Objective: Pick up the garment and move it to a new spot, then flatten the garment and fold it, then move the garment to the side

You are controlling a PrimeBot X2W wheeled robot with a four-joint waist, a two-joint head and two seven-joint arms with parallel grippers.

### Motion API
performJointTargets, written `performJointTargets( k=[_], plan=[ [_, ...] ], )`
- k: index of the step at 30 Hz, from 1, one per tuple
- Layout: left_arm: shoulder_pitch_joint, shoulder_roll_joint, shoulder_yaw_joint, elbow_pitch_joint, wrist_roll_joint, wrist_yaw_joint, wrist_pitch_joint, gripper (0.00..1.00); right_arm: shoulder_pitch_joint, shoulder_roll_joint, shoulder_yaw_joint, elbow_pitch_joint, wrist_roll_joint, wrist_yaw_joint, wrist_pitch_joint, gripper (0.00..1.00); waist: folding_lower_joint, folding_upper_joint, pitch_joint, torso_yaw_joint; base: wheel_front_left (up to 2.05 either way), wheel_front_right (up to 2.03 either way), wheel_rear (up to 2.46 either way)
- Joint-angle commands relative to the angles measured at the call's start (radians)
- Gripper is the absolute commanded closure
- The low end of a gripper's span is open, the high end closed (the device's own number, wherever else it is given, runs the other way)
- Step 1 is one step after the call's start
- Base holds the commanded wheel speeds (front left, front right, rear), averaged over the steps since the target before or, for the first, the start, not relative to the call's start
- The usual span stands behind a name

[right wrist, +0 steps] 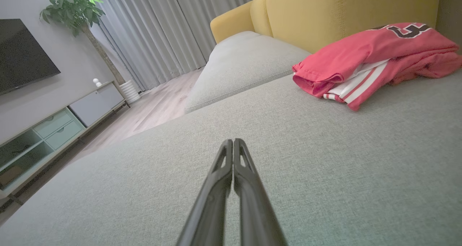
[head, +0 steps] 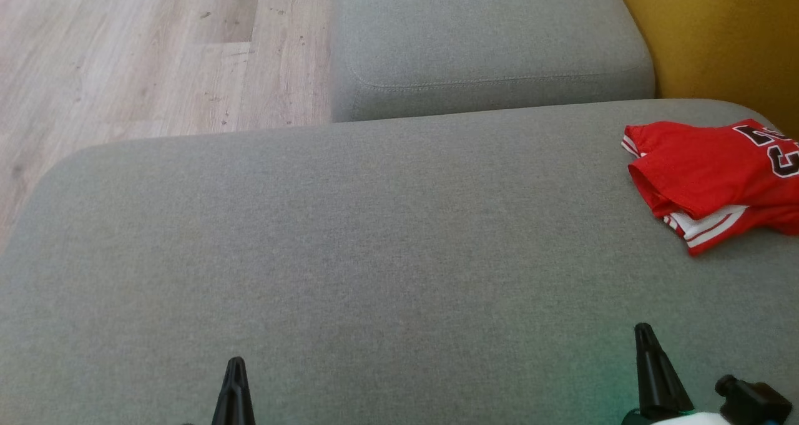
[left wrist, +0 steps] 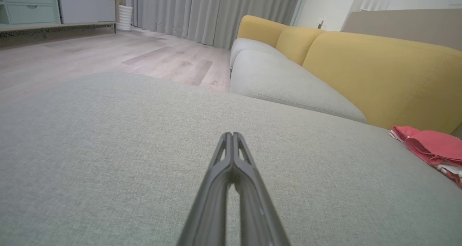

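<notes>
Left gripper: the left gripper (head: 236, 364) rises from the lower left of the head view. In its own wrist view (left wrist: 232, 134) its two long dark fingers are pressed together at the tips, with nothing pinched between them.
Left gripper contact: it is poised low over bare grey fabric. Whether the tips touch the cloth cannot be told.
Right gripper: the right gripper (head: 645, 332) rises from the lower right of the head view. Its wrist view (right wrist: 233, 142) shows both fingers closed tip to tip and holding nothing.
Right gripper contact: it sits over bare upholstery, and whether it touches cannot be told.
Garment: a red fabric jersey (head: 705, 169) with white striped trim and dark numerals lies doubled over on itself in a compact bundle (right wrist: 371, 54).
Garment position: it rests at the far right of the wide grey fabric sofa cushion (head: 374, 225), close to the mustard-yellow backrest (head: 718, 32).
Garment and grippers: it is well apart from both, nearer the right one, and lies at the right edge of the left wrist view (left wrist: 433, 148).
Surroundings: a second grey cushion (head: 487, 38) adjoins the far side, beside a pale wood-plank floor (head: 125, 50).
</notes>
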Motion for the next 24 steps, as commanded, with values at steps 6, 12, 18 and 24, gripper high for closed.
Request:
performJointTargets(
  k=[6, 12, 18, 24],
  plan=[
    [-0.061, 0.011, 0.025, -0.010, -0.086, -0.021, 0.015, 1.00, -0.070, -0.016, -0.009, -0.022, 0.084, 0.000, 0.015, 1.00, 0.0000, 0.0000, 0.005, -0.001, 0.00, 0.00, 0.00],
    [-0.081, 0.014, 0.038, 0.002, -0.161, -0.035, 0.029, 1.00, -0.086, -0.018, -0.014, -0.017, 0.156, 0.000, 0.029, 1.00, 0.0000, 0.0000, 0.009, -0.001, 0.00, 0.00, 0.00],
    [-0.104, 0.017, 0.055, 0.014, -0.247, -0.051, 0.046, 1.00, -0.104, -0.021, -0.020, -0.011, 0.239, 0.000, 0.047, 1.00, 0.0000, 0.0000, 0.015, -0.002, 0.00, 0.00, 0.00],
    [-0.123, 0.019, 0.070, 0.024, -0.321, -0.065, 0.062, 1.00, -0.120, -0.023, -0.025, -0.006, 0.310, 0.000, 0.062, 1.00, 0.0000, 0.0000, 0.020, -0.003, 0.00, 0.00, 0.00]
  ],
)
